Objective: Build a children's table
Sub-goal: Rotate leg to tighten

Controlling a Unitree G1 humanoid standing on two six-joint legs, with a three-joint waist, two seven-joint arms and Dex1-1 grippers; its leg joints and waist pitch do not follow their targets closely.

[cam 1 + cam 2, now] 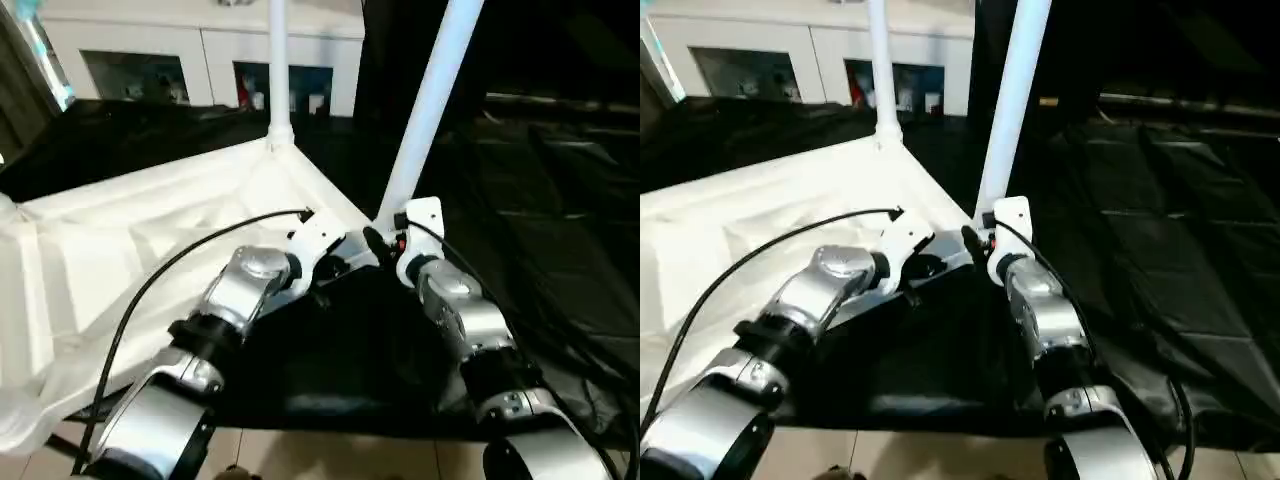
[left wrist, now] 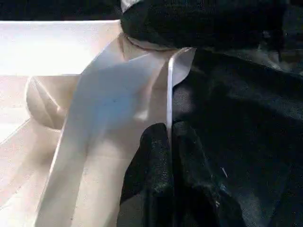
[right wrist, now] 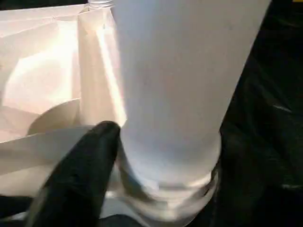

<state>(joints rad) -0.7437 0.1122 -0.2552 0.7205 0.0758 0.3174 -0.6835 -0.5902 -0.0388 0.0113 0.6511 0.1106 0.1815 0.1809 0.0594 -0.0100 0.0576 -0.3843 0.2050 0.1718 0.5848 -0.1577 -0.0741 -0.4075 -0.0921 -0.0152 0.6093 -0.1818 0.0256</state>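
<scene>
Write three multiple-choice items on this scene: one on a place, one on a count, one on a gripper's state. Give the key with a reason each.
1. Where does the tabletop lie?
A. on a black cloth
B. in the cabinet
C. on a chair

2. How many legs stand up from the tabletop?
A. none
B. two
C. four

3. How is the left gripper?
A. wide open
B. shut on a leg
C. shut on the tabletop's rim

Key: 1 A, black cloth surrounds it; 2 B, far leg, near leg; 3 C, fingers pinch the thin white edge.

Both legs (image 1: 430, 110) run off the picture's top edge.
</scene>
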